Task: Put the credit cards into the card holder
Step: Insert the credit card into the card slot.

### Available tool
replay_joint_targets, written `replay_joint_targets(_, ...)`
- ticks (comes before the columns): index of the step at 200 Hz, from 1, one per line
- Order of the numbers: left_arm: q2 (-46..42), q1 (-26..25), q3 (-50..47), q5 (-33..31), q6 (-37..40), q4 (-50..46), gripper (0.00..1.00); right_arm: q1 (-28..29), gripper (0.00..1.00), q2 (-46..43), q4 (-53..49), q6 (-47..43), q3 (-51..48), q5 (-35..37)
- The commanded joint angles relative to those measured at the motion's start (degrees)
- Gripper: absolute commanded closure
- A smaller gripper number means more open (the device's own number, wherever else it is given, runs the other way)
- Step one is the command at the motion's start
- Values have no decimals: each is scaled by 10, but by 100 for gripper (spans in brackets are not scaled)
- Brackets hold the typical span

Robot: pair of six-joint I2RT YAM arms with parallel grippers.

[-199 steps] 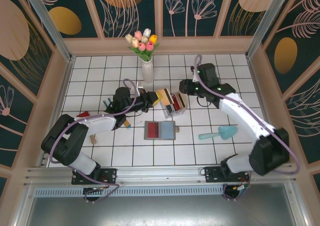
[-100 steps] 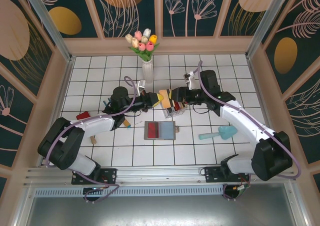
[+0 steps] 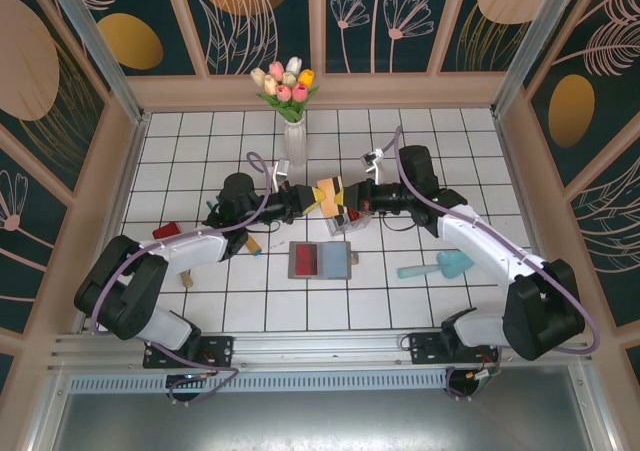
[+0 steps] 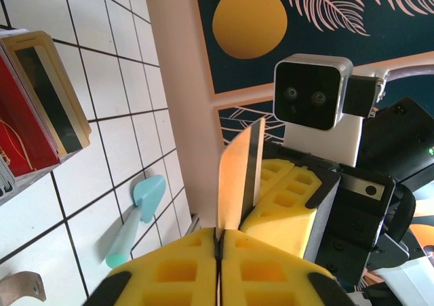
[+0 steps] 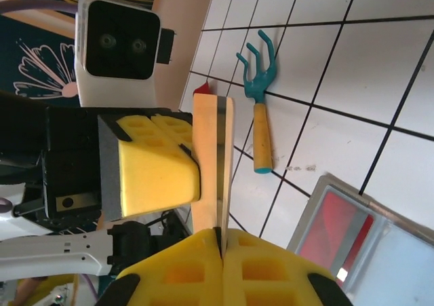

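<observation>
A tan card (image 3: 328, 192) is held off the table betw. the two arms, close by the clear rack (image 3: 347, 218). It is pinched by the left gripper (image 3: 307, 200) and the right gripper (image 3: 352, 199) together. The pads pressed flat on it are seen in both wrist views. The card holder (image 3: 320, 261) is seen lying open, nearer the bases. More cards (image 4: 34, 109) in the rack are given by the left wrist cam.

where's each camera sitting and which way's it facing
top external: above, behind the bases, looking down at the tiled table; both arms show.
left wrist: on the left arm, facing the right arm; left fingers at bottom.
right wrist: on the right arm, facing the left arm; right fingers at bottom.
shared: the tan credit card, pinched from both sides.
</observation>
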Motion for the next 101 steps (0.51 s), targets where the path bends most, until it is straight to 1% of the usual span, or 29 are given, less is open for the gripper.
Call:
replay_joint_targets(1, -12, -5, -1, 14, -4, 48, 83, -2, 100, -16, 18, 9, -21, 34)
replay_joint_targets(34, -15, -6, -17, 17, -28, 98, 83, -9, 99, -18, 66, 50, -54, 27)
replay_joint_targets(64, -16, -6, -24, 25, -37, 120, 87, -8, 98, -21, 89, 69, -69, 31)
replay_joint_targets(79, -17, -6, -25, 29, -34, 120, 92, -8, 97, -21, 109, 84, -78, 24)
replay_joint_targets(93, -20, -6, -28, 28, -33, 120, 97, -8, 90, -20, 103, 83, -79, 29)
replay_joint_targets(101, -22, -6, -30, 26, -31, 117, 98, -10, 88, -24, 80, 76, -76, 57)
